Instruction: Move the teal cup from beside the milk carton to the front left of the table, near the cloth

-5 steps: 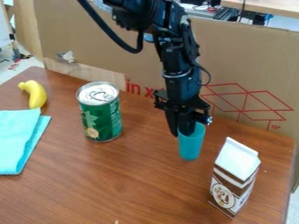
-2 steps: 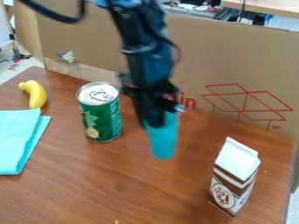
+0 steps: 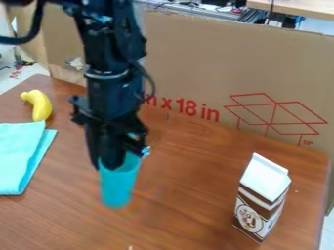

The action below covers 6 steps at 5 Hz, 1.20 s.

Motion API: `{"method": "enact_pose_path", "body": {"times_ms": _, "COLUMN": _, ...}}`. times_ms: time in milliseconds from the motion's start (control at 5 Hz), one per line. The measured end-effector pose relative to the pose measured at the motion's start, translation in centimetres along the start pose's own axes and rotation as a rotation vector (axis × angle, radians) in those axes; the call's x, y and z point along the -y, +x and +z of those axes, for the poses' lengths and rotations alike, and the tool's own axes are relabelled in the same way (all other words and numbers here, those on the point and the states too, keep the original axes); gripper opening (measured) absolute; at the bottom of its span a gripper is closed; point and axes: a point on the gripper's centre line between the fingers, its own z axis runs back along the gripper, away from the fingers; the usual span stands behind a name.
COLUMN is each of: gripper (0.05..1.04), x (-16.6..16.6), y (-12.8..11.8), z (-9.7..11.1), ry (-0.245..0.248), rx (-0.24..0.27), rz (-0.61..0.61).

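1. Behind the brown wooden counter [image 3: 189,195], a sheet of cardboard [image 3: 196,63] is stood up like a low wall, and red lines are printed on it.
2. Near the far left corner of the counter, a yellow banana [image 3: 40,106] is placed, and just beside it a folded turquoise cloth [image 3: 19,156] is laid flat.
3. At the right side of the view, a brown and white carton [image 3: 263,197] is stood upright, well apart from the cup.
4. Between the cloth and the carton, nearer to the cloth, the blue cup [image 3: 117,188] is held almost upright below the black gripper [image 3: 110,163]. Whether its bottom is touched by the counter cannot be told.
5. By the jaws, the wall of the cup is pinched at the rim; they appear to be closed on it, with one side inside the opening.
6. Judging from its look, the cup should be light, smooth and rather stiff, probably of plastic, so that it may be turned or slipped under a weak grip. A hold at the rim, across one wall, seems suitable, and too much squeezing should be avoided.
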Motion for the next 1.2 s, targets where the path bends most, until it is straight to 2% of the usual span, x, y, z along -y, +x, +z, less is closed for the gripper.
{"method": "enact_pose_path", "body": {"times_ms": 200, "gripper": 0.099, "x": -2.2, "y": -2.1, "z": -1.3, "ry": -0.002, "rx": -0.07, "rz": 0.092}}
{"method": "enact_pose_path", "body": {"times_ms": 400, "gripper": 0.1, "x": -4.1, "y": -3.1, "z": -3.5, "ry": 0.0, "rx": -0.093, "rz": 0.101}}
{"method": "enact_pose_path", "body": {"times_ms": 600, "gripper": 0.1, "x": -5.6, "y": -2.9, "z": -5.2, "ry": -0.011, "rx": -0.071, "rz": 0.103}}
{"method": "enact_pose_path", "body": {"times_ms": 800, "gripper": 0.1, "x": -5.9, "y": -2.6, "z": -5.8, "ry": -0.006, "rx": -0.055, "rz": 0.081}}
{"method": "enact_pose_path", "body": {"times_ms": 1000, "gripper": 0.099, "x": -5.9, "y": -3.0, "z": -6.5, "ry": 0.001, "rx": -0.056, "rz": 0.055}}
{"method": "enact_pose_path", "body": {"times_ms": 1200, "gripper": 0.132, "x": -7.0, "y": -3.7, "z": -6.7, "ry": -0.03, "rx": -0.073, "rz": 0.107}}
